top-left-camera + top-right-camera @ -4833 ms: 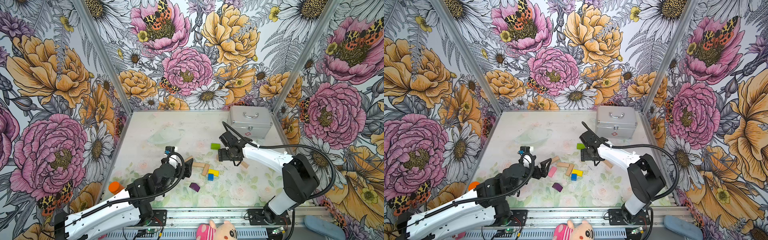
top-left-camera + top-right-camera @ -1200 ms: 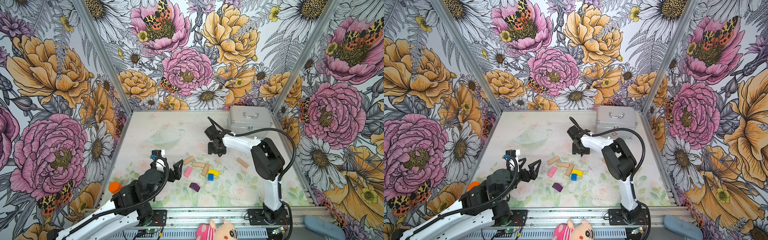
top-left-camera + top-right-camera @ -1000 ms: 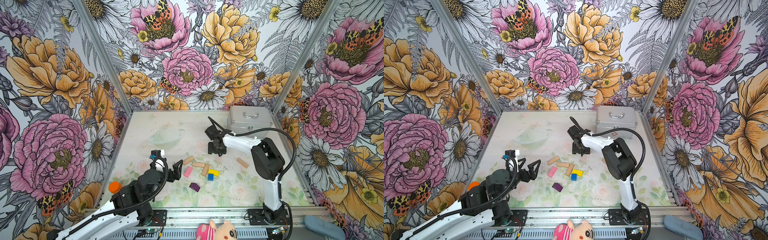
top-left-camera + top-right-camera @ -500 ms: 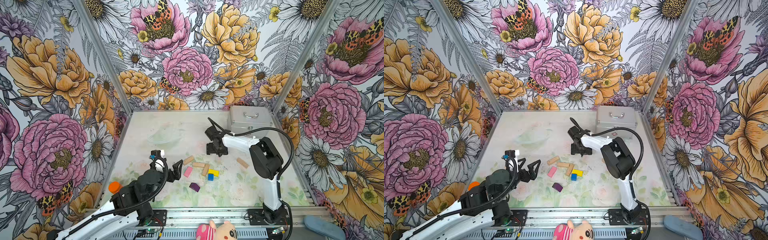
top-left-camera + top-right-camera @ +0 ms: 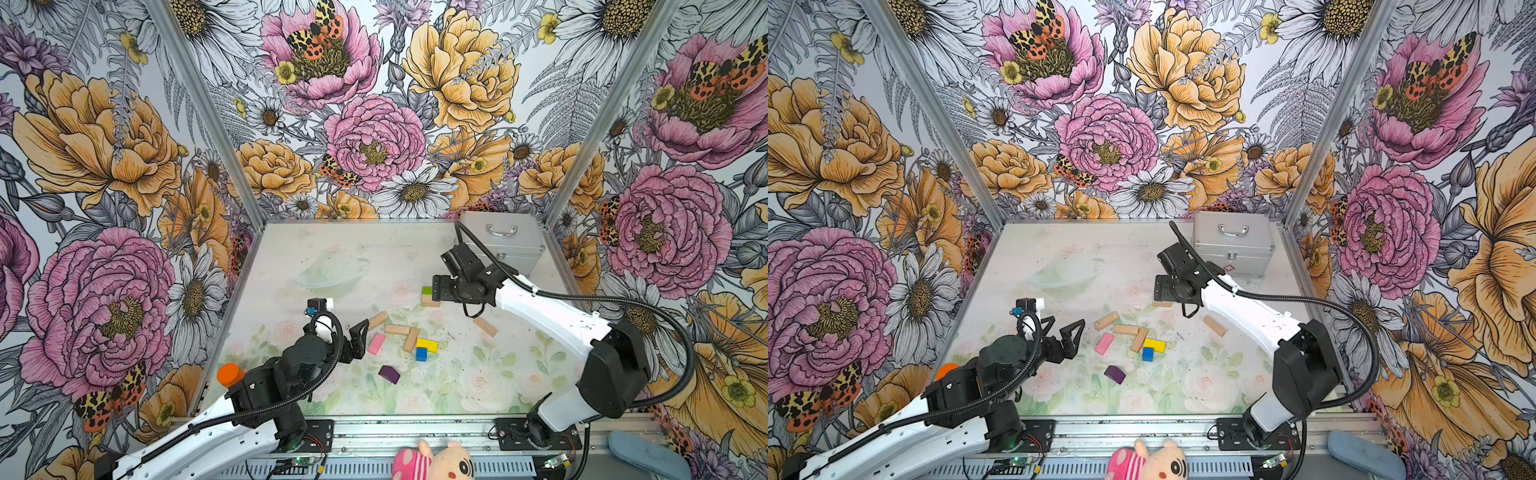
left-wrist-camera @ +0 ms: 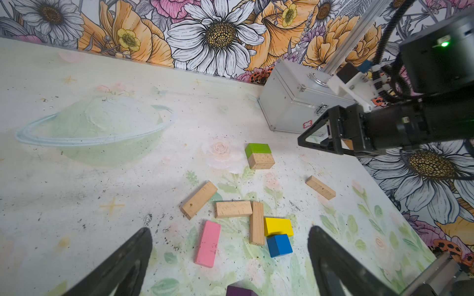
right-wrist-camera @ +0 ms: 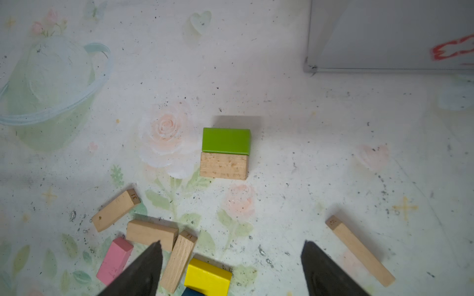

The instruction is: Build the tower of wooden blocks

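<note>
Tower barely begun: green block [image 7: 225,141] butted against plain tan block [image 7: 223,166], mid-table, in front of silver case [image 5: 500,245]. Other wood blocks [image 5: 397,329] lay scattered nearer front edge. Right gripper [image 7: 232,243] hung near pair, spread wide, empty. Left gripper [image 6: 229,228] likewise wide, empty.

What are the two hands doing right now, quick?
Left hand: open, holding nothing.
Right hand: open, holding nothing.
</note>
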You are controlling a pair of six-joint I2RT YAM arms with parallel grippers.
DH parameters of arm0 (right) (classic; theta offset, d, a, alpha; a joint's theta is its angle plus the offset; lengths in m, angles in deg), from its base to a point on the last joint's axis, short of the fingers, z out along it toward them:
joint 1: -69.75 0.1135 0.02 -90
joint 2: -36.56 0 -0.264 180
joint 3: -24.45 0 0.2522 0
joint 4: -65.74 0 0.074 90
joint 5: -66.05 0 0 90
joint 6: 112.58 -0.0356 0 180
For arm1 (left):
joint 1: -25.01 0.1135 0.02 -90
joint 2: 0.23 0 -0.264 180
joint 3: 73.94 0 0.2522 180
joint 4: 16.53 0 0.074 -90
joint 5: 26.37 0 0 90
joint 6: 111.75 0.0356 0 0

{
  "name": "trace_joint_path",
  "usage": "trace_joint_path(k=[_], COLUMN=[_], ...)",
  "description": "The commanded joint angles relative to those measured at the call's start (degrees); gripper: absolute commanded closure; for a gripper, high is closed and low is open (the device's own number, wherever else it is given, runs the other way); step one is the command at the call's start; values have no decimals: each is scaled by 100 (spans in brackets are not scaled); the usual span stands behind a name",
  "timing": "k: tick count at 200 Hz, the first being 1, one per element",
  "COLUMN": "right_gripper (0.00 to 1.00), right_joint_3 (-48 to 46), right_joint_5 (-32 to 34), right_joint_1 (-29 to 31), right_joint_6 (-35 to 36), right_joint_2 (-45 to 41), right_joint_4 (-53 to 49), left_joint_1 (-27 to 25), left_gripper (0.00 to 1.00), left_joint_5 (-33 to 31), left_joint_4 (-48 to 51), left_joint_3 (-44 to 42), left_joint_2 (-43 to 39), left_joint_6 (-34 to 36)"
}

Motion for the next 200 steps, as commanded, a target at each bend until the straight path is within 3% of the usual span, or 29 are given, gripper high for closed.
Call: trace_joint_path(k=[1, 43, 76, 111, 153, 200], right_gripper=[13, 13, 12, 12, 12, 13], right_joint_3=[-544, -1453, -2080, -2449, -2588, -2470], right_joint_5=[139, 104, 107, 183, -103, -442], right_joint_1=[-68, -188, -503, -945, -1401, -1575], right_joint_6=[-9, -4, 116, 292, 521, 744], right_joint_2=[-478, -1443, -1841, -1812, -1580, -901], right_joint_4=[-174, -253, -263, -159, 312, 849], left_joint_1=[-228, -918, -1118, -1113, -1105, -1061], left_gripper=[5, 5, 4, 3, 3, 3], left_joint_5=[-27, -414, -202, 228, 412, 422], left_joint_4=[31, -5, -403, -1136, -1189, -1311], left_joint_3=[180, 483, 731, 885, 1359, 1400], left_joint_2=[317, 1231, 2004, 2624, 3344, 3464], left_joint_6=[-263, -457, -359, -122, 227, 320])
